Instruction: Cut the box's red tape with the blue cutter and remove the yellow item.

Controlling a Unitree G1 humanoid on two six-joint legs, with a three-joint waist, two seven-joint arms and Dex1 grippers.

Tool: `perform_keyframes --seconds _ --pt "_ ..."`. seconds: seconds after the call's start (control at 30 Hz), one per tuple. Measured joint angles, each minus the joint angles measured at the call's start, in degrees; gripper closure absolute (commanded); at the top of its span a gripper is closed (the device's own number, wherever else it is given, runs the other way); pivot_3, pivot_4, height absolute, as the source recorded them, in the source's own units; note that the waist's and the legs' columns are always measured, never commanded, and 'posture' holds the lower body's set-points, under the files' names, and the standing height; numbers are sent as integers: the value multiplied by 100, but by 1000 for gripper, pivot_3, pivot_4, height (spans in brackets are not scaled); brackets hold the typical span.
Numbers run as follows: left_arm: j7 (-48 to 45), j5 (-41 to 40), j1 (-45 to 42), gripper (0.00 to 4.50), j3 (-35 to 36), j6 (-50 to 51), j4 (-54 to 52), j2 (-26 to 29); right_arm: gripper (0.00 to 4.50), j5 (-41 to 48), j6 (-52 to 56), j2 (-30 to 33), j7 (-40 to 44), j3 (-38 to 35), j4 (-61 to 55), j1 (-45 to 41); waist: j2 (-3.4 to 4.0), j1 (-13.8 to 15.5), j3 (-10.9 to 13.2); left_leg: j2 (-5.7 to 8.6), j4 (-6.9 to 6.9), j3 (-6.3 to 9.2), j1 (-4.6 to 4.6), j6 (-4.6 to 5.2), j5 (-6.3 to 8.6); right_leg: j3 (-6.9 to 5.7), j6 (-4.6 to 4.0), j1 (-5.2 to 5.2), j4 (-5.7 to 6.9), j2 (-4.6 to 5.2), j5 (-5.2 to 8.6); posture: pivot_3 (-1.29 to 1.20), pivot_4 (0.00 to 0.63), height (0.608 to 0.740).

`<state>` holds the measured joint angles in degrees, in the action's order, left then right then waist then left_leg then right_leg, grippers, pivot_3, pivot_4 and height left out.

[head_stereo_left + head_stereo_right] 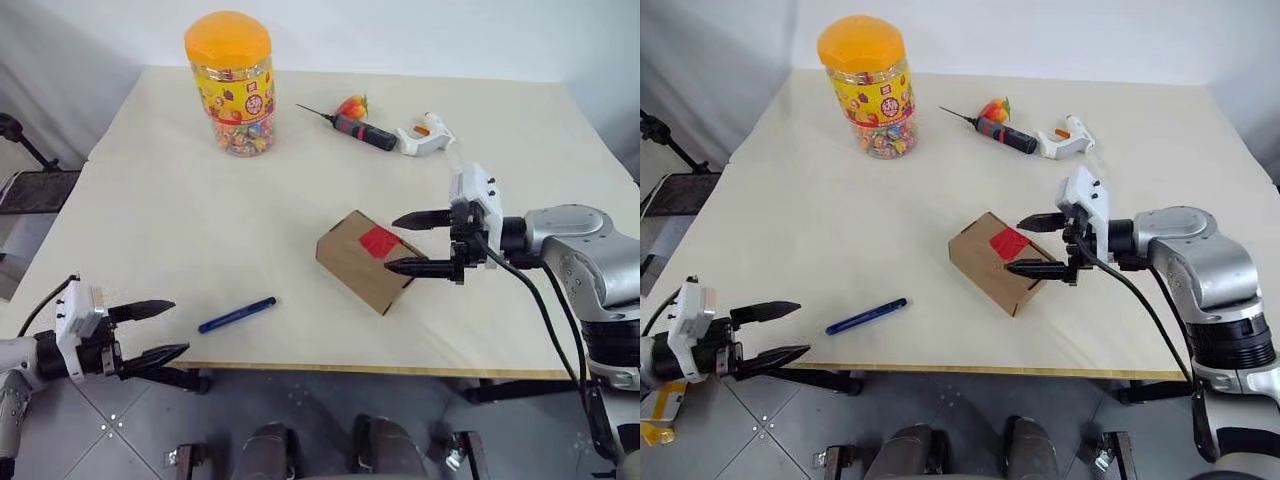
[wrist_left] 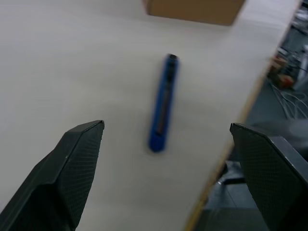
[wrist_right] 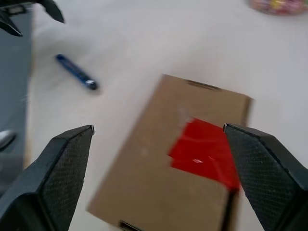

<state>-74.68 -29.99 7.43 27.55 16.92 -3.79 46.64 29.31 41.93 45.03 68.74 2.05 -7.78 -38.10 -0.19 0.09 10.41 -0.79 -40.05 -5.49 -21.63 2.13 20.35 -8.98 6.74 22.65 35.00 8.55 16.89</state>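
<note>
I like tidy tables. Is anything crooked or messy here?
Nothing is spilled or broken. The box lies at a slant to the table edge, its red tape unbroken. The blue cutter lies slanted near the front edge.

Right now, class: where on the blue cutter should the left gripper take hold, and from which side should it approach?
Probably mid-body. The blue cutter lies flat and slim near the table's front edge, clear of the box. The open left gripper could come from above, fingers straddling its narrow width.
</note>
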Motion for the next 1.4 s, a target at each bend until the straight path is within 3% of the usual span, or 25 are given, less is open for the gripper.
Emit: perform_keyframes --seconds 0.23,0.53,0.7,0.8,0.93,1.03,1.17,1.3,1.4 --pt "44 248 -507 47 -758 -392 79 -27 0 411 -26 -64 21 -25 -753 200 3 2 1 2 2 3 3 0 1 -2 0 -1 6 1 -1 0 150 740" --pt "165 964 -1551 47 -1866 -1126 1215 -182 0 735 294 -142 -485 -30 -1442 597 3 -22 1 3 6 -9 7 0 2 -5 1 2 7 -1 -1 0 150 740" --pt "122 1196 -1874 1103 -2140 -1548 1576 -159 0 818 344 -40 -684 -132 -1621 793 4 5 1 4 2 -9 11 2 2 -3 1 -3 9 2 -1 0 150 740" --pt "45 1220 -1941 1103 -2225 -1570 1622 -37 0 869 373 38 -782 -268 -1696 886 6 -14 -1 3 4 -11 16 5 4 -1 1 -3 9 2 -1 0 150 740" --pt "-4 1220 -1940 2232 -2285 -1578 1623 60 0 909 427 90 -868 -288 -1708 976 9 -19 -2 1 6 -12 18 5 4 -1 1 -4 9 1 -1 0 150 740" --pt "-54 1220 -1915 2232 -2347 -1561 1601 126 0 911 425 90 -911 -288 -1741 975 11 -27 -3 1 8 -14 20 4 4 0 1 -4 9 1 -1 0 150 740" --pt "-54 1217 -1854 3062 -2369 -1555 1543 140 0 906 417 90 -914 -276 -1739 932 11 -25 -4 1 8 -14 21 5 4 1 1 -4 9 1 -1 0 150 740" --pt "-47 1217 -1810 3062 -2371 -1507 1473 149 0 899 414 90 -880 -225 -1733 781 14 -27 -3 0 8 -15 22 5 5 2 1 -4 8 1 -1 0 150 740" --pt "-40 1217 -1750 3669 -2368 -1502 1391 151 0 868 409 90 -829 -96 -1719 584 14 -27 -3 0 8 -15 22 6 5 3 1 -4 8 2 -1 0 150 740"
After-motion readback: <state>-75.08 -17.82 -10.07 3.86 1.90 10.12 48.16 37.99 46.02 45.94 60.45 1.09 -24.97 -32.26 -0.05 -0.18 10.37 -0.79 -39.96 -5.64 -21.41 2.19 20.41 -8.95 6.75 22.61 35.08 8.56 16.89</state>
